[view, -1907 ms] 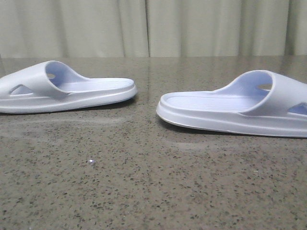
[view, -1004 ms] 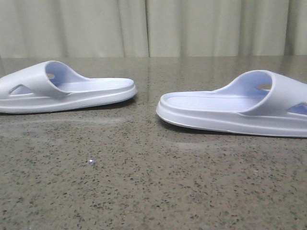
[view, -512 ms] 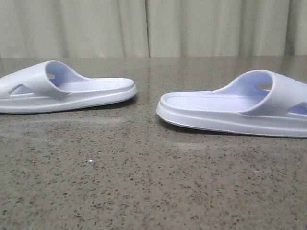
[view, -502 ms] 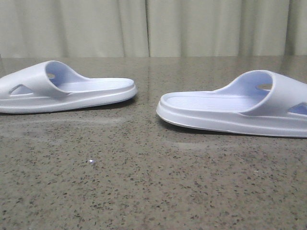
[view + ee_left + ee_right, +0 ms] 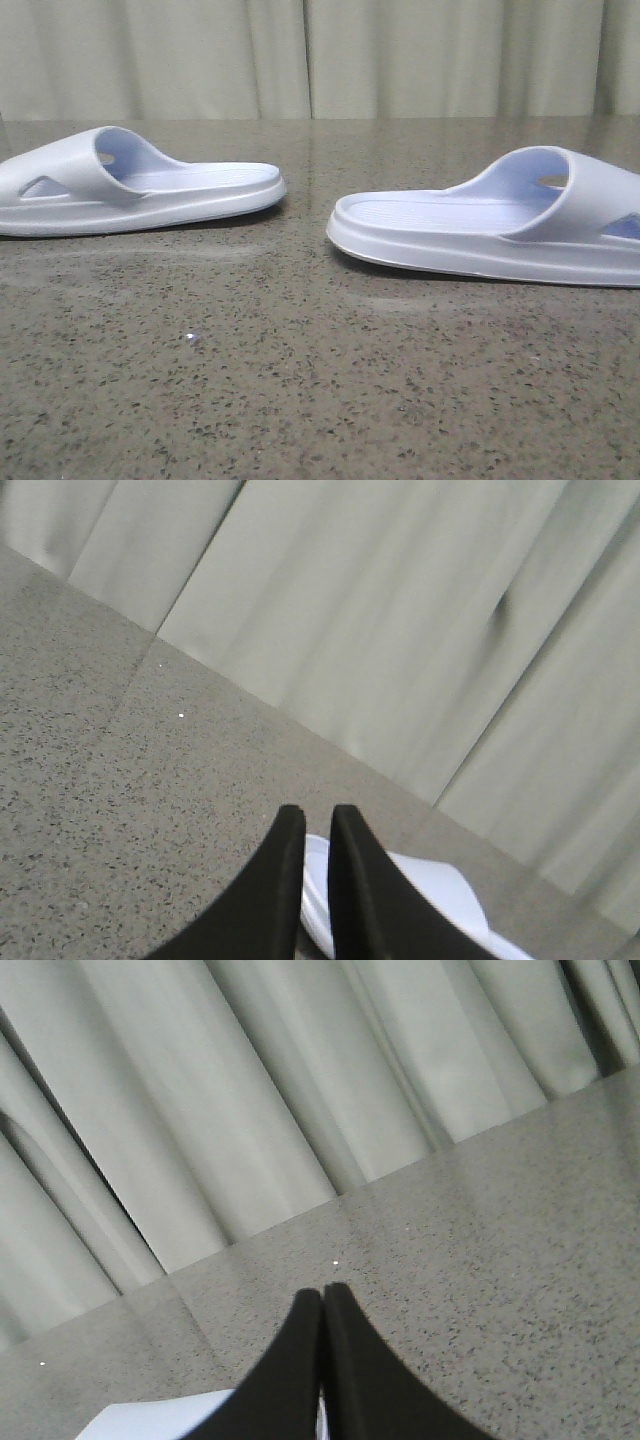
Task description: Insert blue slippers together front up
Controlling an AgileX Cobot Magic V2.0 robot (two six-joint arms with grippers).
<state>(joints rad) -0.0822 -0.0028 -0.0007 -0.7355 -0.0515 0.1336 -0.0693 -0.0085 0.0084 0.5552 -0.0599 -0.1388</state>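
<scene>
Two slippers lie flat on the speckled surface (image 5: 300,400), soles down and well apart — the left slipper (image 5: 140,190) toward the surface's left edge, the right slipper (image 5: 490,225) toward its right edge, open heel ends pointing at each other across a bare gap, straps on the outer sides. Neither has been touched, so the task looks to be at its very start: the approach step, with no grasp made yet. No arm shows in the front view. In the left wrist view the left tool (image 5: 316,825) has its fingers drawn close with only a thin slit between them, holding nothing, and a pale piece of slipper shows just past its tips. The right tool (image 5: 322,1300) has its fingers pressed together, also empty, with a corner of a slipper at the picture's lower rim. By my judgement the next move calls for both tools to spread their fingers, drop to a slipper each and take hold — likely at the strap or sole edge — before the pair can be brought together and nested toes upward.
</scene>
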